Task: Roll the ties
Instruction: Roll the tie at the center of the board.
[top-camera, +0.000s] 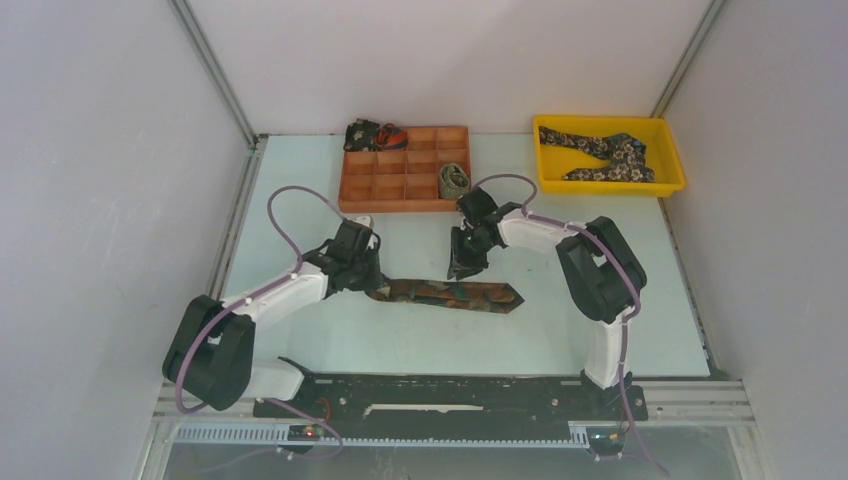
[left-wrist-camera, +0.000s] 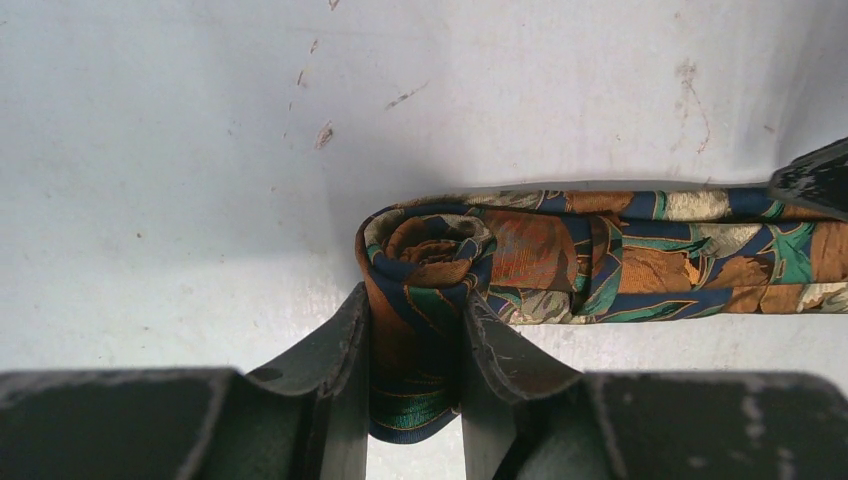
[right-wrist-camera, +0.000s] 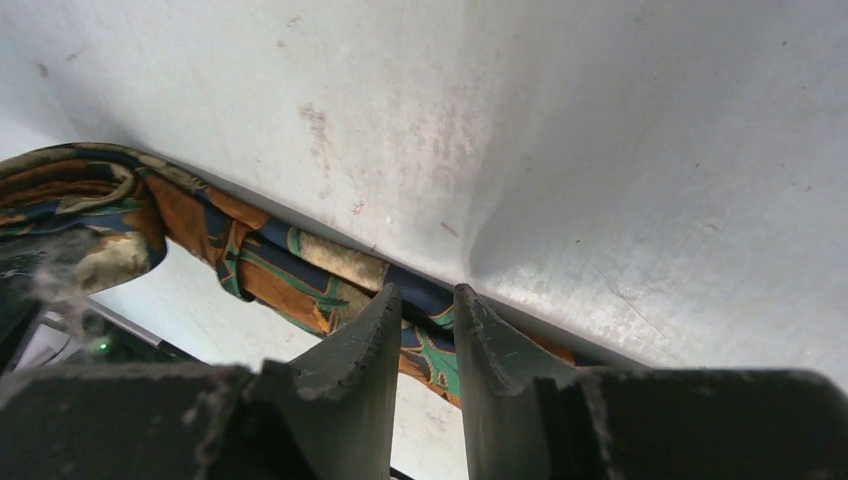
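Lying on the table (top-camera: 560, 330) just in front of the orange compartment tray (top-camera: 400, 207), one patterned tie (top-camera: 450, 293) has its left end coiled. The left gripper (left-wrist-camera: 415, 315) pinches that coil, and the right gripper (right-wrist-camera: 428, 315) is part open and empty over the tie's folded edge farther right. In the tray sit one olive coil (top-camera: 454, 180) and a dark bundle (top-camera: 372, 134) at the back-left, its count unclear. Right of the tray, a yellow bin (top-camera: 610, 187) holds one crumpled floral tie (top-camera: 605, 150).
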